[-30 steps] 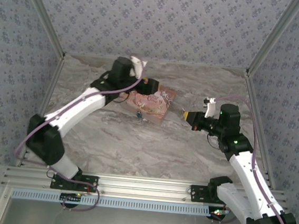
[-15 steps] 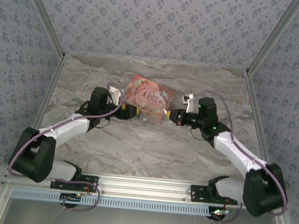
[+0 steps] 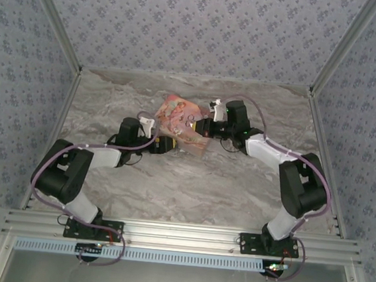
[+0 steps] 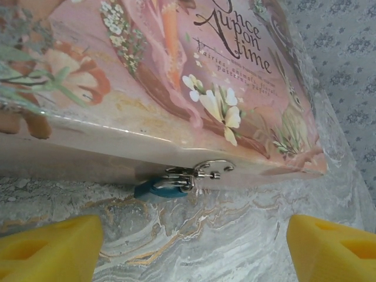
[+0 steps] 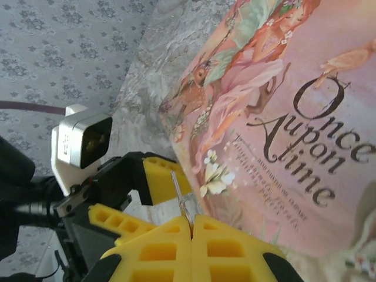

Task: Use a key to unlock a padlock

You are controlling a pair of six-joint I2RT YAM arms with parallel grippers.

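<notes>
One pink box (image 4: pixel 176 88) overhangs padlock (image 4: pixel 157 189); left fingers (image 4: pixel 50 249) spread, right fingers (image 5: pixel 158 249) clenched on key (image 5: pixel 181 202).

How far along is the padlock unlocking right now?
Done: the right gripper is shut on the thin key. In hand: it holds the key over the pink box, while the open left gripper faces the padlock hanging at the box's front edge, not touching it. Left: put the key into the padlock, turn it and open it.
</notes>
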